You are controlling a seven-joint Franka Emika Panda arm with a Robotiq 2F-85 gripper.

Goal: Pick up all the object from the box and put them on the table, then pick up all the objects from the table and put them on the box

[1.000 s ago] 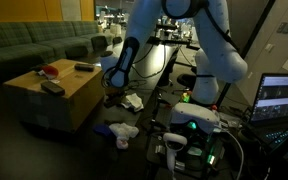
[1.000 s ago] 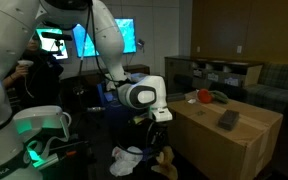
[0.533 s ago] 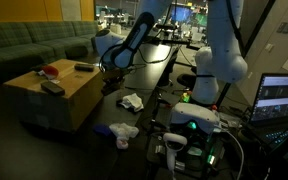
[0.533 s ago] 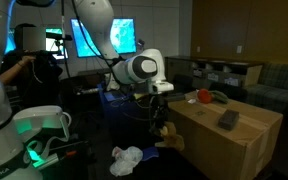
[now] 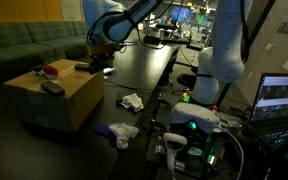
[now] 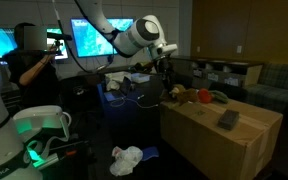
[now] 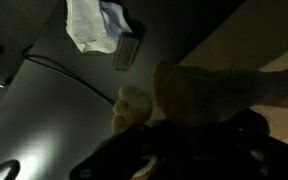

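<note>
My gripper [image 6: 169,88] is shut on a brown soft item [image 6: 185,95] that hangs at a corner of the tan cardboard box [image 6: 219,145]. In an exterior view the gripper [image 5: 103,64] is over the box [image 5: 59,100] corner beside the black table [image 5: 144,70]. On the box top lie a red item [image 6: 205,96] and a dark blocky item [image 6: 227,119]. The wrist view shows the brown item [image 7: 219,90] with a pale end [image 7: 131,106] just ahead of the dark fingers, and a white cloth [image 7: 96,25] on the table [image 7: 44,100].
A white cloth [image 5: 132,101] lies on the black table and another cloth [image 5: 120,131] lies lower down near the robot base. A small grey object [image 7: 126,52] sits by the cloth. A person [image 6: 29,70] stands by monitors. A laptop [image 5: 282,98] is open.
The arm has risen from low beside the cloths and swung over to the box, carrying the brown item with it. The gripper has stayed shut.
</note>
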